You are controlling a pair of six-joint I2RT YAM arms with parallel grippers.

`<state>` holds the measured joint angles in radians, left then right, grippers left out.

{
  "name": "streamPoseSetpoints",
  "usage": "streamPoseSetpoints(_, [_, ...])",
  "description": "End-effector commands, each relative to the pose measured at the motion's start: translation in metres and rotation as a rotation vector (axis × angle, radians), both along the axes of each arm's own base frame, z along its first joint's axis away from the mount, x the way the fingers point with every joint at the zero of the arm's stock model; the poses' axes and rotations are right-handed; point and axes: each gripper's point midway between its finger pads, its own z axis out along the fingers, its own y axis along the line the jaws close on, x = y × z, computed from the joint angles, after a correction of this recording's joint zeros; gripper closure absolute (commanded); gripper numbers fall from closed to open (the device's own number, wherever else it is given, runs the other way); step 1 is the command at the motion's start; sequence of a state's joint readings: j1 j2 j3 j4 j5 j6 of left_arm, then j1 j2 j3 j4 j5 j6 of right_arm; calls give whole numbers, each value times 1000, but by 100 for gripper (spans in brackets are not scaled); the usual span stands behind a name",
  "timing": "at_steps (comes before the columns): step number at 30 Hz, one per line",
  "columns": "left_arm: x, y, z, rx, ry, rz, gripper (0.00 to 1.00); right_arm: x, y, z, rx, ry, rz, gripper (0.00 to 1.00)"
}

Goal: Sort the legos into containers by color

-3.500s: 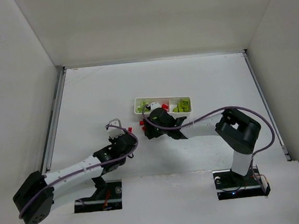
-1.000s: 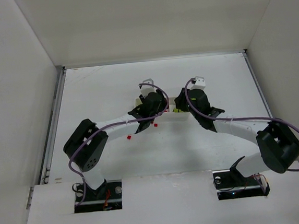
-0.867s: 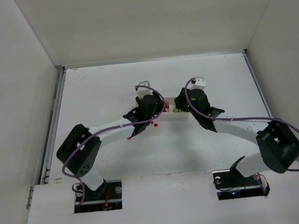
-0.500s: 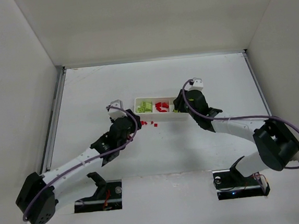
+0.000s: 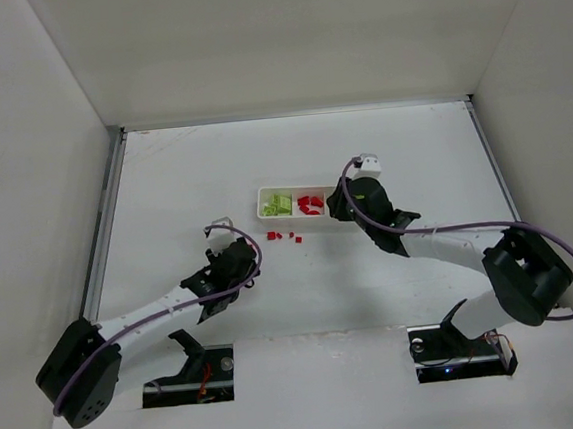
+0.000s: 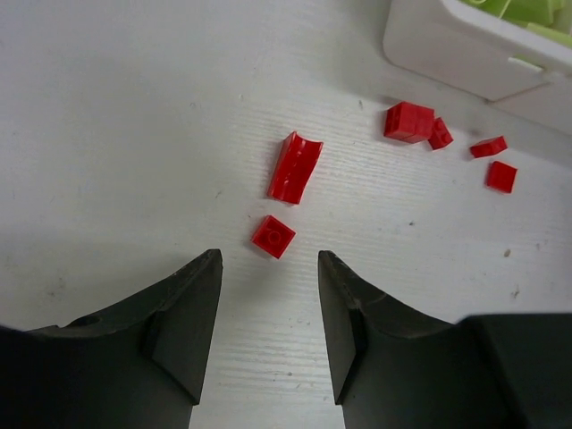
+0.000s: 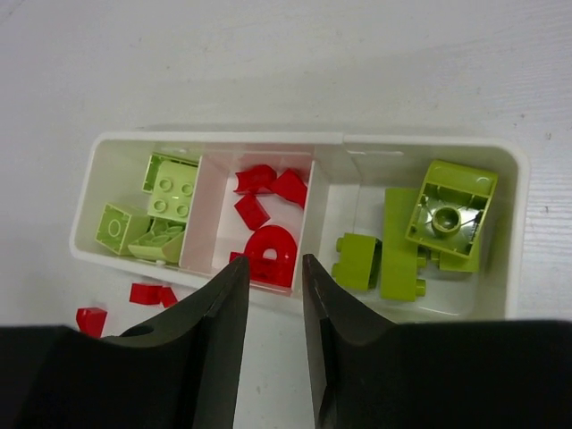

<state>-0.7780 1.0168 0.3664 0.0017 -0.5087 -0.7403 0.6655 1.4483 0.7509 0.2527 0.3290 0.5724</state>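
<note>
Currently the left gripper (image 6: 268,277) hovers over the table (image 6: 134,107), fingers spread wide, nothing between them. A small red square brick (image 6: 273,237) lies just ahead of the gap, with a curved red piece (image 6: 295,167) just beyond it. Four more red bits (image 6: 411,121) lie scattered near the tray (image 6: 447,49) wall. The right gripper (image 7: 273,277) hangs above the tray, fingers a narrow slit apart, empty. Left compartment: lime bricks (image 7: 161,210). Middle compartment: red pieces (image 7: 264,223). Right compartment: larger lime blocks (image 7: 420,232).
</note>
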Motion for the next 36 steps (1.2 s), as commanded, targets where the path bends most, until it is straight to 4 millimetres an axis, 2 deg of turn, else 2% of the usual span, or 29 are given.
streamPoseSetpoints(1, [4,-5,-5,-5,-2,12,57,4,19,28,62,-68,29,69])
streamPoseSetpoints(4, [6,-5,-12,8,7,14,58,-9,30,26,49,-47,70,82])
streamPoseSetpoints(6, [8,-3,-16,11,11,22,58,-22,39,24,50,-39,99,83])
streamPoseSetpoints(8, [8,-3,-18,16,14,20,58,-34,49,19,51,-26,136,81])
streamPoseSetpoints(13, [9,-5,-24,27,29,14,60,-57,76,-9,-19,26,235,69])
streamPoseSetpoints(16, [10,-7,-25,27,31,9,62,-60,83,-21,-47,53,251,65])
streamPoseSetpoints(23, [11,-3,-24,16,27,20,65,-61,90,-34,-59,80,265,57])
streamPoseSetpoints(31, [14,-3,-24,38,36,14,67,-61,101,-59,-53,158,264,56])
streamPoseSetpoints(36, [15,-4,-24,42,32,8,71,-57,104,-67,-63,184,236,55])
